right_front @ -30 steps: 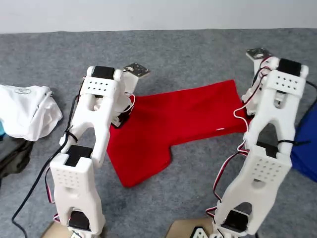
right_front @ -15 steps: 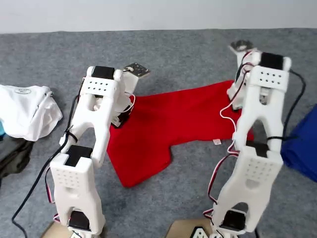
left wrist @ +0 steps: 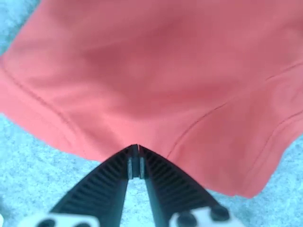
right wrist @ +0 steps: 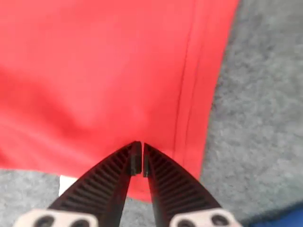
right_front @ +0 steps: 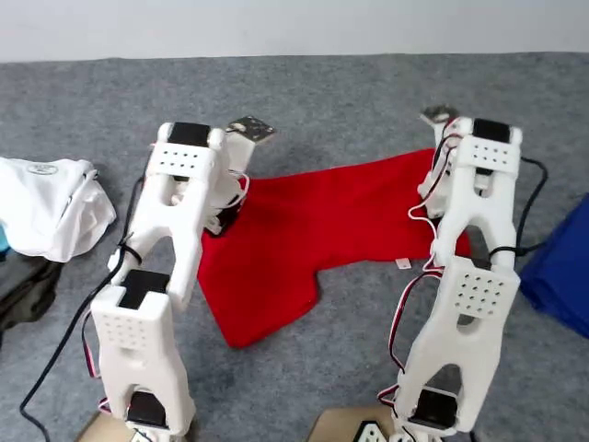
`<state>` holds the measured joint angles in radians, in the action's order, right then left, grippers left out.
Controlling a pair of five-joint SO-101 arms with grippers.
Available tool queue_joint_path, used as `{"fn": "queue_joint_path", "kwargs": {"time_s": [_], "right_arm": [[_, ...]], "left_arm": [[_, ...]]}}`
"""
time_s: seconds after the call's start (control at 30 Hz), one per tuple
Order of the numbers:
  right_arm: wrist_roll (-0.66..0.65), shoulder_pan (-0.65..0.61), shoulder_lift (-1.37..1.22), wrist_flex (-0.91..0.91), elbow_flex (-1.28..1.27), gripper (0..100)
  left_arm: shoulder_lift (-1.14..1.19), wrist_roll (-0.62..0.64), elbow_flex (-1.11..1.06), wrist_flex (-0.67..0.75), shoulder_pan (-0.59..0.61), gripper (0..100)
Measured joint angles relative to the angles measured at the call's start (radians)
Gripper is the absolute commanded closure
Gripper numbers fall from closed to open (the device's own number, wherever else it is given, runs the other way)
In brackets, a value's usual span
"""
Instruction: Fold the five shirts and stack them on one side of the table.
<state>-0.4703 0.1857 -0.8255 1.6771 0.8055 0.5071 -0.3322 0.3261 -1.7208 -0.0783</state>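
A red shirt [right_front: 322, 221] lies spread flat on the grey table [right_front: 350, 101]. My left gripper [left wrist: 135, 156] sits at the shirt's left edge, shut with its tips touching each other just above the hem of the red shirt [left wrist: 151, 71]. Above the right end of the red shirt [right wrist: 94, 71], just inside the stitched hem, hangs my right gripper [right wrist: 138, 151], shut with its tips touching each other. A crumpled white shirt [right_front: 46, 207] sits at the far left. A blue shirt [right_front: 561, 267] lies at the right edge.
A small white tag [right_front: 402, 263] lies on the table by the red shirt's lower edge. A dark object [right_front: 18, 285] sits below the white shirt. Bare grey table stretches behind the red shirt and in front of it.
The right arm has swung left and away from the camera, from beside the shirt's right end to over it. The left arm and most of the shirt have stayed put, but the shirt's lower right edge has shifted toward the front.
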Motion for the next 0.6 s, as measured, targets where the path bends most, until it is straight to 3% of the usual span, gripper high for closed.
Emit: {"fn": "queue_joint_path", "kwargs": {"time_s": [0.13, 0.6], "right_arm": [[0.000, 0.000, 0.064, 0.041, 0.066, 98.9], [0.003, 0.044, 0.229, 0.074, 0.084, 98.9]], "left_arm": [[0.000, 0.031, -0.012, 0.011, 0.068, 96], [0.221, 0.031, -0.038, -0.003, 0.060, 97]]}}
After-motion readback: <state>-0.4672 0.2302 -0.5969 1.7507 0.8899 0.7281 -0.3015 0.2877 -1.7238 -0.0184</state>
